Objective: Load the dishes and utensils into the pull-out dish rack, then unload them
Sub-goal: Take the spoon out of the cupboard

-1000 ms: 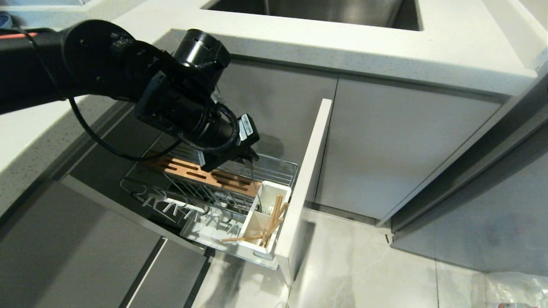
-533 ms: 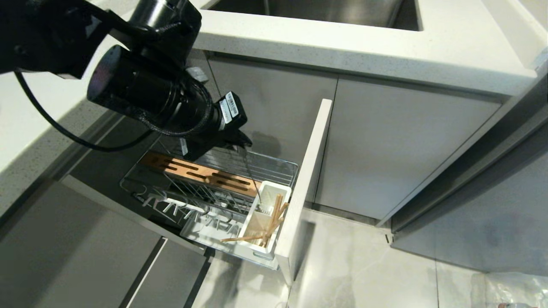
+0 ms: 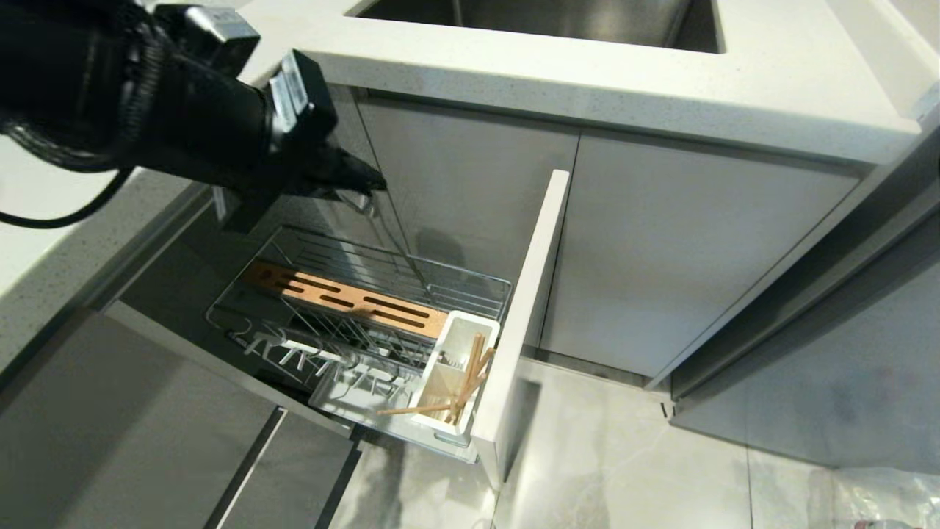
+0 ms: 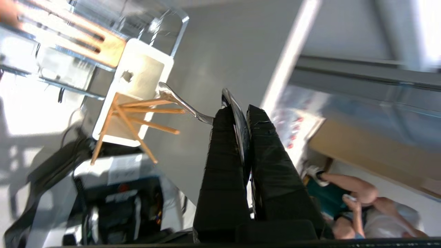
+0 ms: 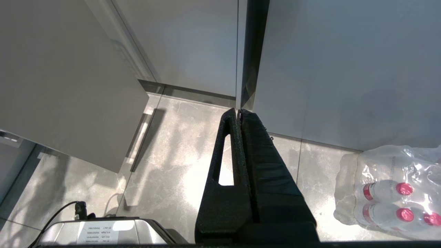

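Observation:
The pull-out dish rack stands drawn out, with its bamboo strip and white utensil cup. Light wooden chopsticks lean in the cup, and the left wrist view shows them too. My left gripper hangs above the rack's back, shut on a thin silver spoon that dangles clear of the cup. In the left wrist view the spoon sticks out sideways from the gripper. My right gripper is shut and empty, parked low over the floor. No dishes are in view.
The rack's pale front panel juts out over the floor. A white countertop with a steel sink overhangs the cabinets. A pack of water bottles lies on the floor. A person sits beyond the left gripper.
My left arm has risen and swung back to the left, lifting the spoon up out of the utensil cup. The chopsticks and rack have stayed put.

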`<state>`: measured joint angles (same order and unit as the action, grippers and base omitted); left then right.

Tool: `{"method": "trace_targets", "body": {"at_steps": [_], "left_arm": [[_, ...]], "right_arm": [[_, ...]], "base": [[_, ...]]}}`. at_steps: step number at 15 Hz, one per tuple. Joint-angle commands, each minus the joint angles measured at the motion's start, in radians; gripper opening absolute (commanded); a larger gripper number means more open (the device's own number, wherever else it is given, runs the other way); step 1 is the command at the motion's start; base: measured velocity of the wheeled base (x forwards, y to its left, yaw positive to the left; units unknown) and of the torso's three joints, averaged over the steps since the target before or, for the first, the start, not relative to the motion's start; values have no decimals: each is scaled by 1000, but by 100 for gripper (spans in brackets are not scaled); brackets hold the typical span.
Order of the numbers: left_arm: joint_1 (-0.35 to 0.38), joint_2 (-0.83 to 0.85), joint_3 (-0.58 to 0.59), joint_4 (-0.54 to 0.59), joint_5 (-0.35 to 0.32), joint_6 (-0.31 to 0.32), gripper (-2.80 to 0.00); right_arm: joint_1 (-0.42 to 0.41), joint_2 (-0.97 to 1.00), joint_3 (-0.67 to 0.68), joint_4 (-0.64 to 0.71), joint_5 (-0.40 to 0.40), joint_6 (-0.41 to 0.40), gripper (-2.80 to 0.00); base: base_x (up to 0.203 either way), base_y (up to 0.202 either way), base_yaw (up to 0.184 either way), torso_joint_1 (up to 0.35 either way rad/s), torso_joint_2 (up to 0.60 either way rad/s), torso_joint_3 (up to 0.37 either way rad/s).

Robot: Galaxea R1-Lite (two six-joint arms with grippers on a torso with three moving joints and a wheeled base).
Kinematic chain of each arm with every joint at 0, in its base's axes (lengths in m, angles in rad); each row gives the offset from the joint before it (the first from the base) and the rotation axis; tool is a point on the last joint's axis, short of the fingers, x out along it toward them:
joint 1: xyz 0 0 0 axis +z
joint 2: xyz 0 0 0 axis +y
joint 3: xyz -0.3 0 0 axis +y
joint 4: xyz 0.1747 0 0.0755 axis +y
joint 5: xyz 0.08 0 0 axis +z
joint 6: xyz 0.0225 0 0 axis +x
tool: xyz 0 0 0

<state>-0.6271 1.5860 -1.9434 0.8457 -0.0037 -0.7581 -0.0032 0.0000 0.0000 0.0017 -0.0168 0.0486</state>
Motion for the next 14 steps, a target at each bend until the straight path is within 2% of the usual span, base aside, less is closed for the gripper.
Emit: {"method": "trace_targets", "body": {"at_steps": [1,4,7,10,14], "left_arm": [[-7,-89,0,3,2,-3,-280],[-8,-200,0,-1,13,16,-280],[38,-313,13,-15,65,89,-280],[178,-381,15,-48,82,200,-280],[358,-446,14,-79,91,399,-280]], "right_arm": [[0,0,2,0,0,0,-280],[0,0,2,0,0,0,-280],[0,0,2,0,0,0,-280],[0,0,2,0,0,0,-280],[0,0,2,0,0,0,-280]], "base": [[0,0,0,0,0,0],[0,0,0,0,0,0],[0,0,0,0,0,0],[0,0,0,0,0,0],[0,0,0,0,0,0]]}}
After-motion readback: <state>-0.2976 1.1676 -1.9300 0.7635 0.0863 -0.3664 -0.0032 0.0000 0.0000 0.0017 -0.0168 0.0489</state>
